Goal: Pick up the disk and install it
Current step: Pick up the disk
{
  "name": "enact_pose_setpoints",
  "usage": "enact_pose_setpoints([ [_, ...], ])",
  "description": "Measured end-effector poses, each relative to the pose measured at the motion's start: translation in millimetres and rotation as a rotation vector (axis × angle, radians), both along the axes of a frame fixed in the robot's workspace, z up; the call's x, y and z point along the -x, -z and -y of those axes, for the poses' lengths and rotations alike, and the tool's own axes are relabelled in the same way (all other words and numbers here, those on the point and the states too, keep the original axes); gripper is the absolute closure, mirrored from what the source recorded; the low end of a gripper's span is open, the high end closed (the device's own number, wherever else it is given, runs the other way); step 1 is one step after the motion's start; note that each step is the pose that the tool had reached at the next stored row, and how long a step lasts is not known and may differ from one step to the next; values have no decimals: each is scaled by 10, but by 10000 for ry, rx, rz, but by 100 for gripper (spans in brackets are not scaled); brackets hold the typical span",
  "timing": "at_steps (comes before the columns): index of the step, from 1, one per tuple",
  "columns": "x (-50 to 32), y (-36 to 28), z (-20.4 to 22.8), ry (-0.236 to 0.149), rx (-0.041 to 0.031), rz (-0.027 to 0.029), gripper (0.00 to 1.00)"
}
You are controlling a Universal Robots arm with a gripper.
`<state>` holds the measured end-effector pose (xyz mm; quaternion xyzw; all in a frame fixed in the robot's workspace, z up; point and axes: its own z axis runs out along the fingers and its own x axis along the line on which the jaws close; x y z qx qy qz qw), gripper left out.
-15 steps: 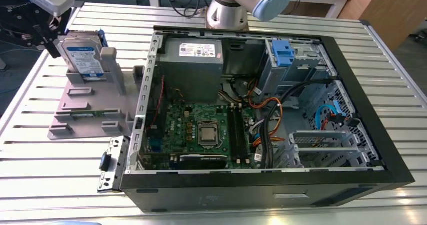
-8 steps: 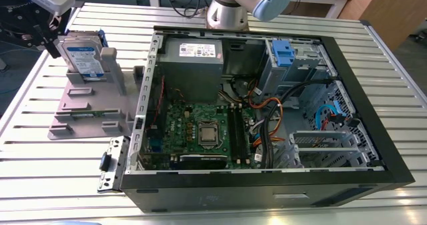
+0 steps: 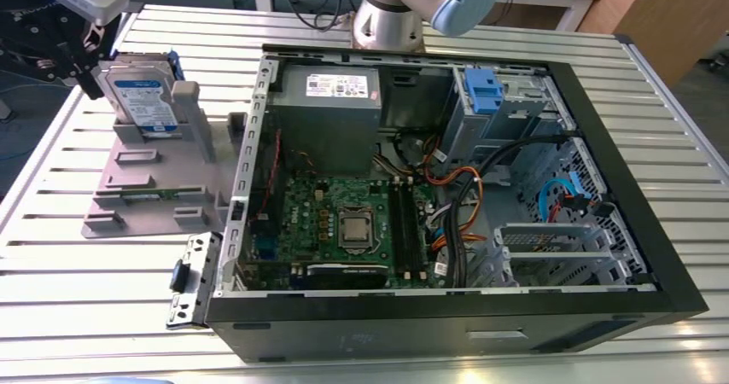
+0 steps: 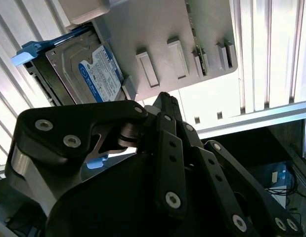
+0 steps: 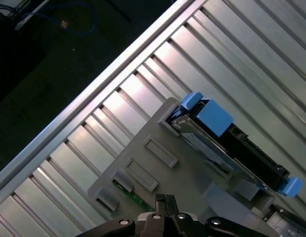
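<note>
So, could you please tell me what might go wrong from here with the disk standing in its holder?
1. The disk stands upright in a slot of the grey holder. A tilted pull by the gripper close beside it could jam the disk or drag the holder along.
2. Loose cables lie in the open computer case near the drive bay; the disk might snag on them going in.

One disk (image 3: 142,102), one grey stand (image 3: 148,192), one open computer case (image 3: 456,324), one power supply (image 3: 330,115), one motherboard (image 3: 313,205), one loose metal bracket (image 3: 191,282), one robot arm (image 3: 393,13), one slatted table (image 3: 91,316).
</note>
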<state>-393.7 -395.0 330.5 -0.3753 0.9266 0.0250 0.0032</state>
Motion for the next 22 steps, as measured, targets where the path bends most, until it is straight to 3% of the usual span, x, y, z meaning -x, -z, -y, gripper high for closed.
enact_pose_setpoints([
  [22, 0, 0, 0, -669, 0, 0, 89],
])
